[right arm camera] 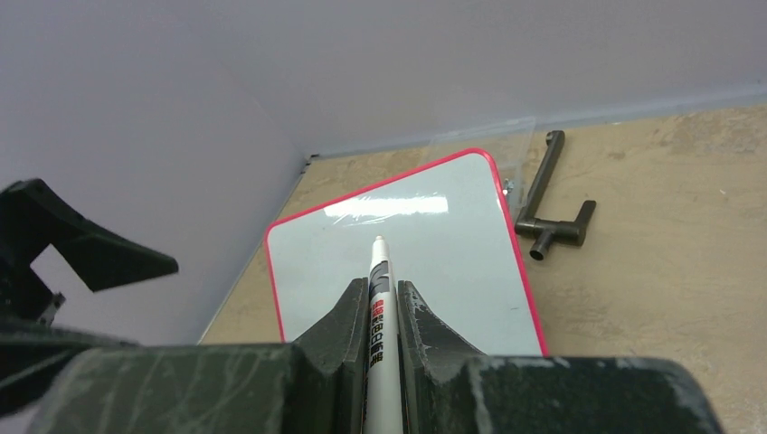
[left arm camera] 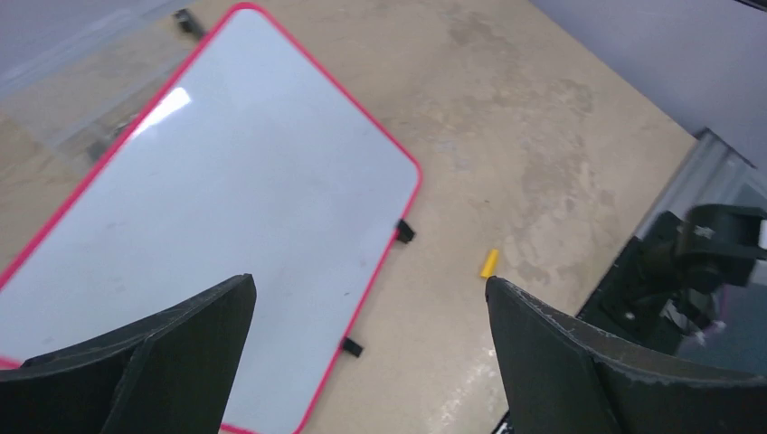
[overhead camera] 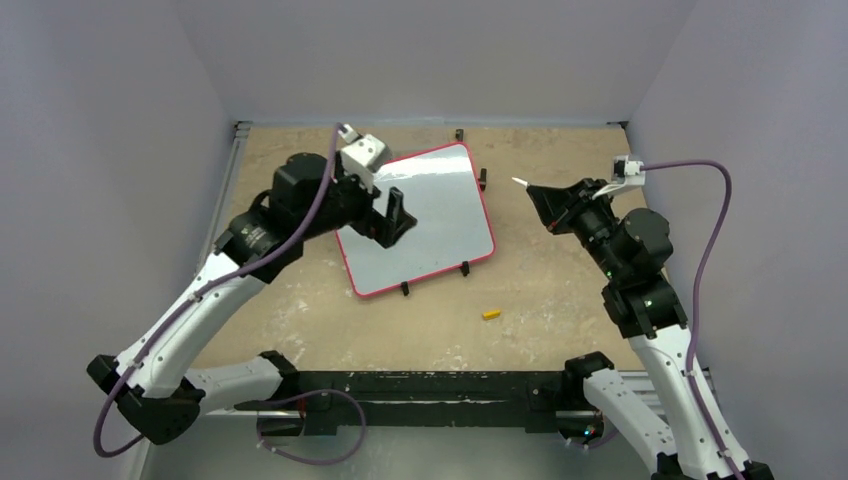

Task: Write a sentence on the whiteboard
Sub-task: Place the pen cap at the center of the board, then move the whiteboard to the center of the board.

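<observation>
Both raised: left jaws spread above whiteboard [overhead camera: 445,225], right jaws pinching apparently uncapped marker [right arm camera: 379,280].

the whiteboard [overhead camera: 440,205] has a smooth, glossy pale face that throws back glare, edged by a thin red-pink rim that looks plastic. the table [overhead camera: 540,290] is matt, mottled and rough-looking. the left gripper [left arm camera: 369,285] has fingers [left arm camera: 561,362] of matt black plastic, scuffed pale along the edges. the marker [right arm camera: 378,312] has a smooth white barrel.
</observation>
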`<state>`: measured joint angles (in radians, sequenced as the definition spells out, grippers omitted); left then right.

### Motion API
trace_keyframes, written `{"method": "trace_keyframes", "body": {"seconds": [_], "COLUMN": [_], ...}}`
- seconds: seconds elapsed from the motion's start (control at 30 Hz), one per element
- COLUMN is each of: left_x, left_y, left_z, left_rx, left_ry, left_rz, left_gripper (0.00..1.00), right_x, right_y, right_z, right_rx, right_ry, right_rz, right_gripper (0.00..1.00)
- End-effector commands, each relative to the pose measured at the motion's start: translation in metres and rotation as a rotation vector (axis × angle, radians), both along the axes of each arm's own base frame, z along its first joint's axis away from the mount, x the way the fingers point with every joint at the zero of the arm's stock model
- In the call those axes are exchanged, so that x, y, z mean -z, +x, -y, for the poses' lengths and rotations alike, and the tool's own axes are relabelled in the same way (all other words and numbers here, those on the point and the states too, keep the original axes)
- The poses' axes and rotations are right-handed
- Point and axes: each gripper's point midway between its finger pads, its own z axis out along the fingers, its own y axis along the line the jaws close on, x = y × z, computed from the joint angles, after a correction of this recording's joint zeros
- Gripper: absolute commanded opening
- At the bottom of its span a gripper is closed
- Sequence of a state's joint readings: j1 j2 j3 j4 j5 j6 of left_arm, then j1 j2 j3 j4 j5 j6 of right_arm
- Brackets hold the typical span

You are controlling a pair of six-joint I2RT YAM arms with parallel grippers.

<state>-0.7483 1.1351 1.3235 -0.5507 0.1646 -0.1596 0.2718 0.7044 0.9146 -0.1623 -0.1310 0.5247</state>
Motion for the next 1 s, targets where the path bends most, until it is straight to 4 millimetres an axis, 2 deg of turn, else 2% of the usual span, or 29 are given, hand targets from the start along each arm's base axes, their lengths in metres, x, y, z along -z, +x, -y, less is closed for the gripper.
{"method": "trace_keyframes", "body": {"seconds": [0.0, 0.13, 0.27, 0.43, 0.6, 0.73, 0.83, 0.97], "left_x": [0.018, 0.016, 0.014, 0.009, 0.013, 0.025, 0.028, 0.045], "left_y": [0.026, 0.061, 0.092, 0.134, 0.177, 0.2, 0.213, 0.224], "left_z": [-0.07, -0.097, -0.102, -0.114, -0.113, -0.11, -0.105, -0.101], "left_rx": [-0.175, -0.279, -0.273, -0.227, -0.135, -0.057, 0.014, 0.07], "left_ry": [0.136, 0.126, 0.022, -0.089, -0.088, -0.116, -0.142, -0.128], "left_rz": [-0.073, -0.033, -0.11, -0.137, -0.151, -0.182, -0.204, -0.26], "left_gripper": [1.0, 1.0, 1.0, 0.88, 0.83, 0.8, 0.82, 0.76], "right_x": [-0.026, -0.021, -0.016, -0.006, 0.004, 0.006, 0.008, 0.01], "right_y": [-0.009, -0.012, -0.015, -0.019, -0.017, -0.016, -0.014, -0.014], "right_z": [-0.009, -0.016, -0.018, -0.018, -0.021, -0.023, -0.022, -0.024], "right_rx": [-0.068, -0.11, -0.131, -0.138, -0.156, -0.17, -0.165, -0.178], "right_ry": [0.035, 0.032, 0.011, -0.018, -0.014, -0.031, -0.053, -0.072], "right_rz": [0.075, 0.064, 0.051, 0.031, 0.015, 0.006, -0.001, -0.007], "right_gripper": [0.0, 0.0, 0.0, 0.0, 0.0, 0.0, 0.0, 0.0]}}
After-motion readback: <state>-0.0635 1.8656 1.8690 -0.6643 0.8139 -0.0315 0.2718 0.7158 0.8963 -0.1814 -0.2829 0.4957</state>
